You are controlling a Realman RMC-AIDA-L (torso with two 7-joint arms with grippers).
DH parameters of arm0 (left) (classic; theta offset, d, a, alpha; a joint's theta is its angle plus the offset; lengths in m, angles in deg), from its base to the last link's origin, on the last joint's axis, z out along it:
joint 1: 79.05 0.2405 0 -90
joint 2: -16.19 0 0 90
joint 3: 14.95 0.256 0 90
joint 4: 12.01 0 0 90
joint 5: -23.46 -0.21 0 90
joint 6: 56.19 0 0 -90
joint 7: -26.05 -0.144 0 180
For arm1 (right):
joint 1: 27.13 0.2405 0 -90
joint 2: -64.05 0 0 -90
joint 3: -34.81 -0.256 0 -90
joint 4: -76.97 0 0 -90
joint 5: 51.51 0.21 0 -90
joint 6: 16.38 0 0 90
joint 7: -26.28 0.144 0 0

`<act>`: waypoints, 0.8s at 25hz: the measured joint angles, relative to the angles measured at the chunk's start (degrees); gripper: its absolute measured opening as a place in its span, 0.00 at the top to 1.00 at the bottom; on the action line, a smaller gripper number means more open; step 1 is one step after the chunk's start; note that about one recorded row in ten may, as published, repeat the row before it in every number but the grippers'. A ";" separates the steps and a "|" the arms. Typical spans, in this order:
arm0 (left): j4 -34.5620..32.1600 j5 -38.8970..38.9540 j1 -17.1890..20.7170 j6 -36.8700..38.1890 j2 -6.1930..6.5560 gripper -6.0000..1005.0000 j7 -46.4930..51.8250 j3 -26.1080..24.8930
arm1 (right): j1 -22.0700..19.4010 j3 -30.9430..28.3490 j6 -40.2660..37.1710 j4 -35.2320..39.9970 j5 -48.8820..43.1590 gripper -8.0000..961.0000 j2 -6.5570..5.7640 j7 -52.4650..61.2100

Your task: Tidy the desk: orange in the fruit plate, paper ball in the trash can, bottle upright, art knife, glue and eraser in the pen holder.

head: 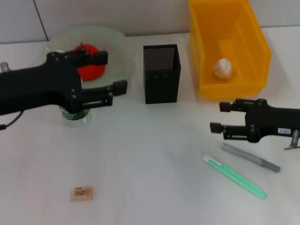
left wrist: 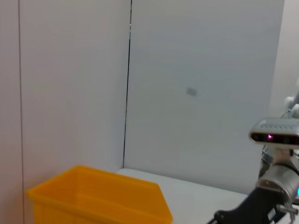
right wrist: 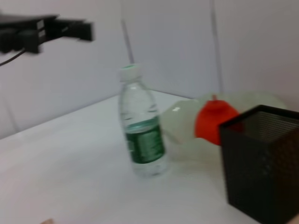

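Note:
The bottle (right wrist: 142, 135) stands upright by the fruit plate (head: 117, 47); in the head view only its green label (head: 75, 114) shows under my left arm. My left gripper (head: 111, 73) hangs open above and beside it, holding nothing. The orange (head: 89, 68) lies in the plate. The paper ball (head: 223, 68) sits in the yellow trash can (head: 258, 51). My right gripper (head: 221, 117) is open and empty, just behind the grey art knife (head: 251, 157) and the green glue (head: 234, 177). The eraser (head: 82, 193) lies at the front left. The black mesh pen holder (head: 161, 72) stands in the middle.
The pen holder (right wrist: 261, 158) stands close to the plate (right wrist: 187, 121) and the orange (right wrist: 215, 119). The left wrist view shows the yellow can (left wrist: 98, 196) against a white wall, with the right arm's camera (left wrist: 275, 135) beyond it. White table (head: 150, 154) lies between the eraser and the pens.

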 joint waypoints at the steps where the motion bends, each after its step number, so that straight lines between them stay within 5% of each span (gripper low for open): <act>1: 0.00 0.00 0.00 0.00 0.00 0.22 0.00 0.00 | 0.00 0.00 0.00 0.00 0.00 0.23 0.00 0.00; 20: 11.51 0.30 -2.15 1.77 -0.28 0.22 -10.14 0.67 | 1.58 0.78 0.00 5.71 -4.88 0.23 0.07 11.80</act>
